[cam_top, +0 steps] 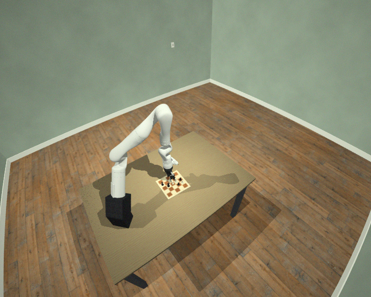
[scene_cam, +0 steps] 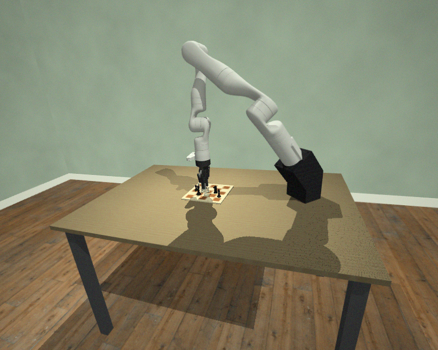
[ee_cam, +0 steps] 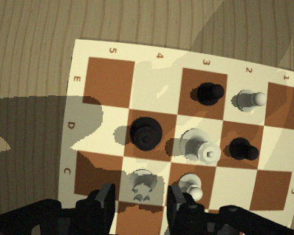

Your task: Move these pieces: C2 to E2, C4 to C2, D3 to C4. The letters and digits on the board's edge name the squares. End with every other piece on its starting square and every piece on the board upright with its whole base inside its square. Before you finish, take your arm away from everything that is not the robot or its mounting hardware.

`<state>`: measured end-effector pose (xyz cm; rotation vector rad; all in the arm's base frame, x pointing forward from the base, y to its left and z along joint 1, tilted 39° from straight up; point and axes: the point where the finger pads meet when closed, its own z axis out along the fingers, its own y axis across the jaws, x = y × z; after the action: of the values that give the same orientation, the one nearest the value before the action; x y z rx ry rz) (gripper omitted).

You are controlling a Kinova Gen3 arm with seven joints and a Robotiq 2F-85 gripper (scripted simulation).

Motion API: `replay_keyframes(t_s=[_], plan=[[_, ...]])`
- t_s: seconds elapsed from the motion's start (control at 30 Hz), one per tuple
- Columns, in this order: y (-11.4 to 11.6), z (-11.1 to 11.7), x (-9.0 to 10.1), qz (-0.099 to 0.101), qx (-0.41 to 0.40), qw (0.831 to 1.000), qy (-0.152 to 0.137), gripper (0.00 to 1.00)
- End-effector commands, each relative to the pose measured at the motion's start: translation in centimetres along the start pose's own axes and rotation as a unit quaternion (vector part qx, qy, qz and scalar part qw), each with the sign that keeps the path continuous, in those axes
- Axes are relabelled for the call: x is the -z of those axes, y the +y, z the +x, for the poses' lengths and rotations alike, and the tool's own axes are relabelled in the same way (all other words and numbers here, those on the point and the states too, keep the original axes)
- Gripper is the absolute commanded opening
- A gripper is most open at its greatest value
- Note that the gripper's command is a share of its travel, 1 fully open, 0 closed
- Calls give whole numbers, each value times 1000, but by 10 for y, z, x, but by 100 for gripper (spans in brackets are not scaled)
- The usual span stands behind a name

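Jaws part-spread, nothing pinched, over the white rook (ee_cam: 142, 179) on C4.
Wrist view: the white pawn (ee_cam: 194, 193) on C3 sits at the rook's three o'clock; coming down off-centre, the near fingertip (ee_cam: 174, 192) could topple it.
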<state>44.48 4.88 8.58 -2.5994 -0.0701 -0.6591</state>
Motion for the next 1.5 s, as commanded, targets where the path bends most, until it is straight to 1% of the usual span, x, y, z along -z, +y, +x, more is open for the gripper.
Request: replay_keyframes(t_s=[0.0, 1.07, 1.23, 1.47], plan=[[0, 0, 0, 0, 0, 1000, 0, 37], [0, 0, 0, 0, 0, 1000, 0, 37], [0, 0, -5, 0, 0, 1000, 0, 37], [0, 0, -17, 0, 0, 1000, 0, 37]])
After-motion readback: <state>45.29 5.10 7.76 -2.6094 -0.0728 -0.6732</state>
